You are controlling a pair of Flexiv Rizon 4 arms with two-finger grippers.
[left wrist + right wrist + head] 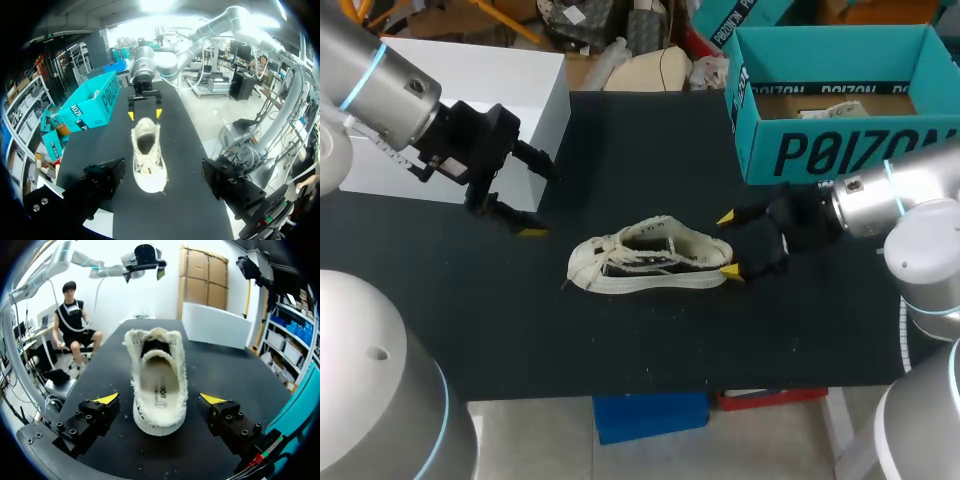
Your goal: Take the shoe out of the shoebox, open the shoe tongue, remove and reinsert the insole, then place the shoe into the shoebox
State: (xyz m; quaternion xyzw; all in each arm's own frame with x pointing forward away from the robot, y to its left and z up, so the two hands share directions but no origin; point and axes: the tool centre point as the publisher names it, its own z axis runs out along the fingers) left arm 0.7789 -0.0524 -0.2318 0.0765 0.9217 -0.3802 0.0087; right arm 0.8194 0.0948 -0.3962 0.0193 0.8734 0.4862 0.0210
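A cream canvas shoe (650, 258) with frayed edges stands on its sole on the black table, toe toward my left arm and heel toward my right. My right gripper (728, 244) is open at the heel, one yellow tip on each side and apart from it. In the right wrist view the shoe (157, 385) lies between the fingers of that gripper (160, 399), and its pale insole shows inside. My left gripper (538, 195) is open, off the toe end and apart from the shoe (146, 160). The teal shoebox (820, 150) stands open at the back right.
A white box (470, 90) stands at the back left, behind my left gripper. The shoebox (92, 102) holds crumpled paper. Bare black table surrounds the shoe, with its front edge a short way below it in the head view.
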